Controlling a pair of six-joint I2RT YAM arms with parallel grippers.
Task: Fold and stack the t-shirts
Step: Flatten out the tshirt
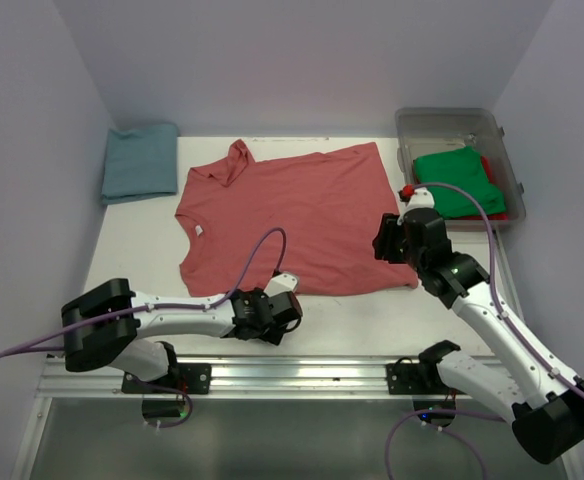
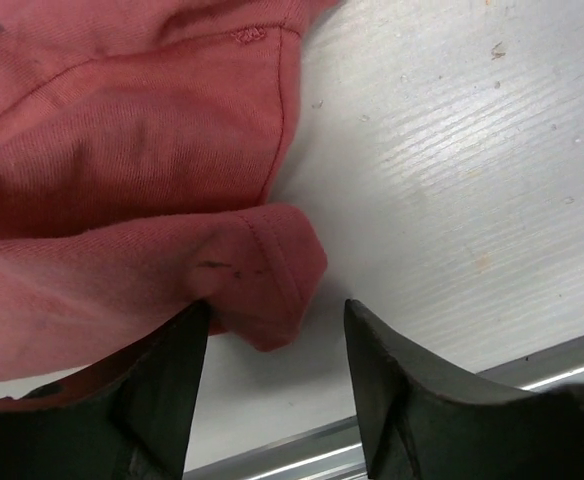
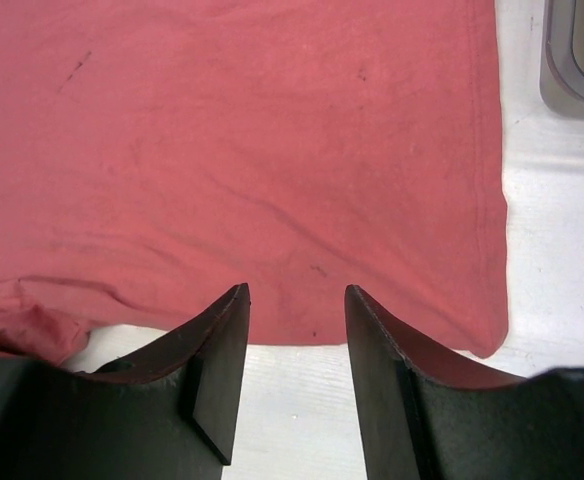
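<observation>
White table (image 1: 142, 250); red t-shirt (image 1: 491, 172) mostly hidden beneath green t-shirt (image 1: 457, 182).

Salmon-red t-shirt (image 1: 292, 215) lies spread flat, teal-blue t-shirt (image 1: 140, 160) folded beside it.

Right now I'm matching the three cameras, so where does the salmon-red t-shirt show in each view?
Top external: the salmon-red t-shirt lies spread flat at centre, beyond both arms.
Left wrist: it fills the upper left, with a hemmed fold at the left gripper.
Right wrist: it fills the upper frame, its near edge just beyond the right gripper.
Shared landmark: the white table.
</observation>
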